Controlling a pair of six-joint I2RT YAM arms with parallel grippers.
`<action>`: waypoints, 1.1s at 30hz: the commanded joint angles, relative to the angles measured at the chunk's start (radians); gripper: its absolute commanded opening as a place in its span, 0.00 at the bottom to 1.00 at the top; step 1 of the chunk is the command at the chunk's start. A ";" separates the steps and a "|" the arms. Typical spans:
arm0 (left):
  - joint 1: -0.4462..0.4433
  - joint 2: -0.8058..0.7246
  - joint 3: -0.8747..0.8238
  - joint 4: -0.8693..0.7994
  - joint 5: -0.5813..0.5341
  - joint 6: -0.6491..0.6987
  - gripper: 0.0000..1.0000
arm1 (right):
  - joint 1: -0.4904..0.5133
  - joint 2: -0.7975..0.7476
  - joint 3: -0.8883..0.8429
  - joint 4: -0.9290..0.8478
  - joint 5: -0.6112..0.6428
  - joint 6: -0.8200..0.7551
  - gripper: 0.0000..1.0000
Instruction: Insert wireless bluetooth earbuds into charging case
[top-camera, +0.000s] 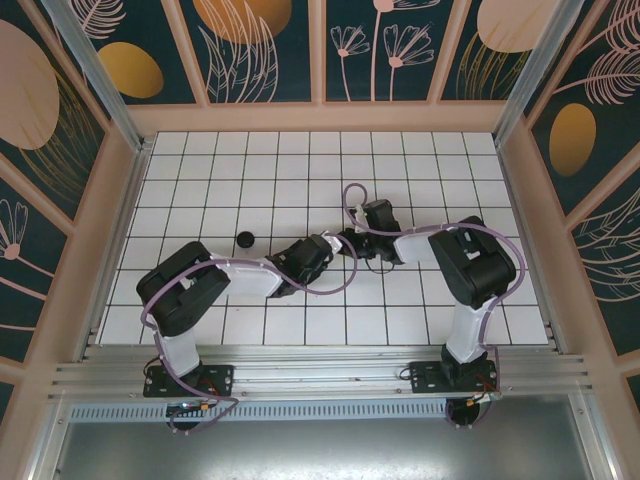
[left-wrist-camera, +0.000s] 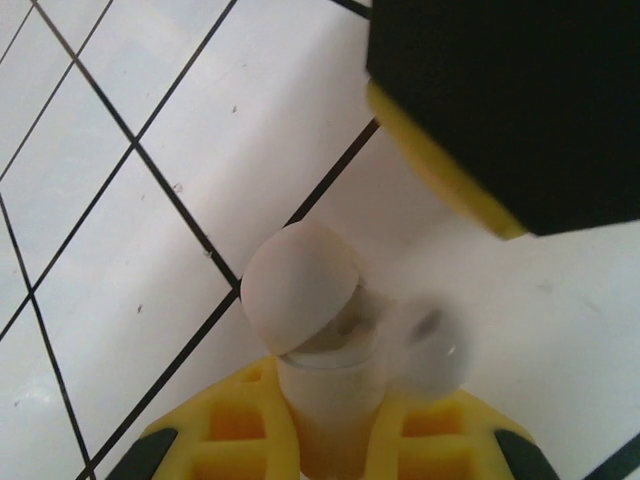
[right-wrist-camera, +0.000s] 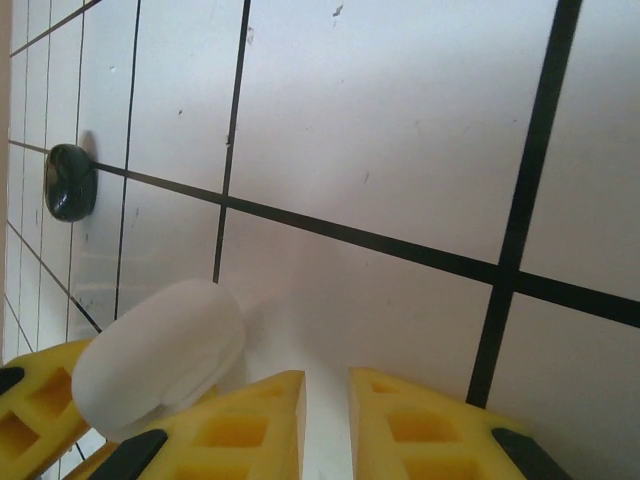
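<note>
Left wrist view looks down on the left gripper (left-wrist-camera: 330, 425), whose yellow fingers are clamped on the body of a white charging case (left-wrist-camera: 328, 395). The case's lid (left-wrist-camera: 300, 285) is swung up and open. A white earbud (left-wrist-camera: 428, 340), blurred, sits right at the case's mouth on its right side, but it is too soft to tell whether it is in its socket or only against the rim. A black finger (left-wrist-camera: 500, 100) with a yellow pad, belonging to the other arm, hangs at the upper right, apart from the case. The right wrist view sees the same case from outside, with the lid's rounded back toward it, and the earbud is hidden. There the right gripper (right-wrist-camera: 325, 385) has its jaws a narrow gap apart with nothing visible between them. It also catches a dark rounded object (right-wrist-camera: 70, 182) lying on a grid line. The top external view places that object well left of the two grippers, which meet near the middle of the tiled table (top-camera: 200, 180).
</note>
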 joint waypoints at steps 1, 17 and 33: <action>0.003 -0.052 -0.025 -0.005 -0.057 -0.012 0.00 | -0.016 -0.041 -0.029 -0.019 0.059 0.013 0.19; 0.010 -0.149 -0.043 0.017 0.066 -0.065 0.00 | -0.042 -0.210 -0.068 -0.108 0.028 -0.099 0.23; 0.144 -0.511 -0.245 0.008 0.219 -0.266 0.00 | 0.104 0.040 0.468 -0.641 0.255 -0.233 0.27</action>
